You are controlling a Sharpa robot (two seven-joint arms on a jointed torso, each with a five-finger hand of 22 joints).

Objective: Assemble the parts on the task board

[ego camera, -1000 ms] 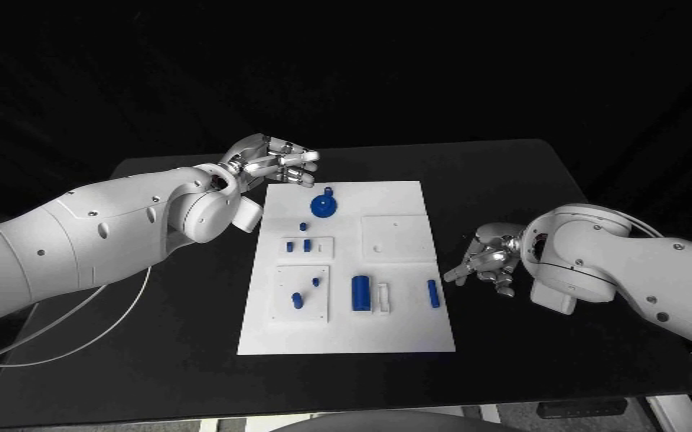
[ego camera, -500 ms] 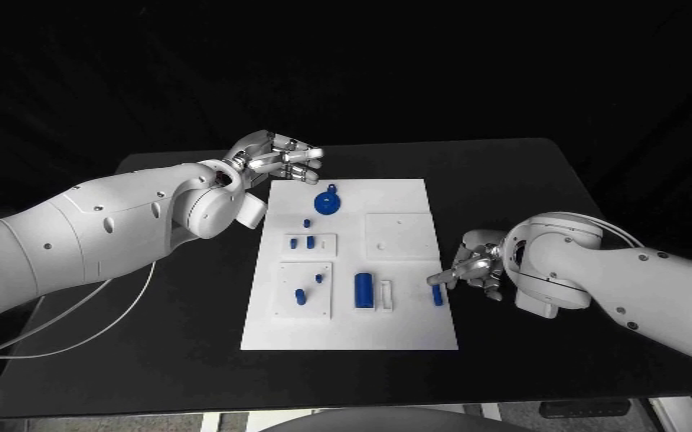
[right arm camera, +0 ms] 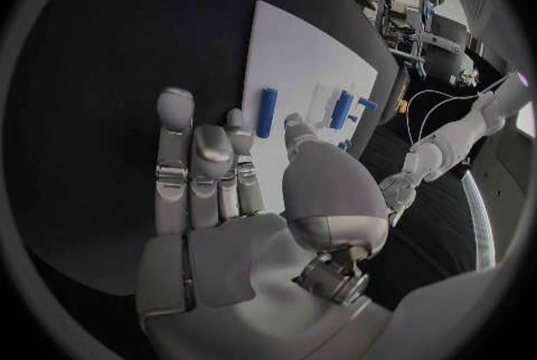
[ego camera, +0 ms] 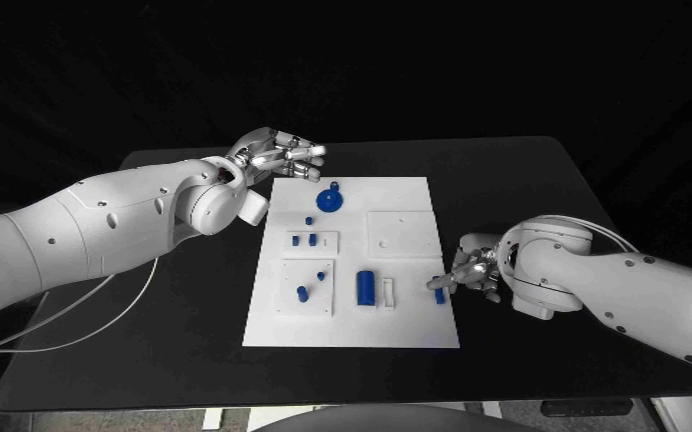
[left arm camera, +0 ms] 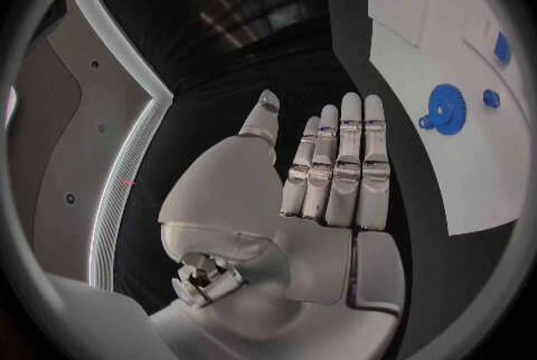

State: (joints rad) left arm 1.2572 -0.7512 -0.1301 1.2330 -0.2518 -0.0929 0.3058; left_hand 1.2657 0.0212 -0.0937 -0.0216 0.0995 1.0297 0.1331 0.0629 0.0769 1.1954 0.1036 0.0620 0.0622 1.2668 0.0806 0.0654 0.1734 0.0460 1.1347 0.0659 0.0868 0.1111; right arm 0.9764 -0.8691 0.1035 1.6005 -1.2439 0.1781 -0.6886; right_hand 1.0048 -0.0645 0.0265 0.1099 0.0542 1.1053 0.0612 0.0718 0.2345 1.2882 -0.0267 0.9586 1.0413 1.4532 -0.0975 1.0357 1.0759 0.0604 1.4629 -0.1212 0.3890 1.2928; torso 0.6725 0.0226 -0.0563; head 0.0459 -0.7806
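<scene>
Black counter (ego camera: 173, 352) under a dark backdrop, white task board (ego camera: 353, 332) lying at its middle with the long side running from 12 to 6 o'clock.

Parts on the board: blue gear (ego camera: 329, 199) near the 12 o'clock end; two small blue pegs (ego camera: 303, 240) on a raised white block (ego camera: 310, 250) below it; another blue peg (ego camera: 302, 294) on a second block (ego camera: 323, 282) toward 7 o'clock; short blue cylinder (ego camera: 366, 289) lying flat near the middle; slim blue bar (ego camera: 438, 295) at the board's 3 o'clock edge.

Right robot hand (ego camera: 469, 272) sits just at that edge, fingers partly curled, thumb apart, holding nothing; one fingertip looks close to the blue bar, contact cannot be told. From the right wrist view the bar (right arm camera: 268, 112) lies just beyond the fingertips (right arm camera: 174, 106), its long axis roughly in line with the fingers and along the board's long side.

Left robot hand (ego camera: 277, 159) hovers off the board's 11 o'clock corner, fingers straight and slightly spread, empty, near the gear.

Judgement: the bar is the right robot hand's to take, as it is far nearer; the pinch would need to close across the bar's short width.
</scene>
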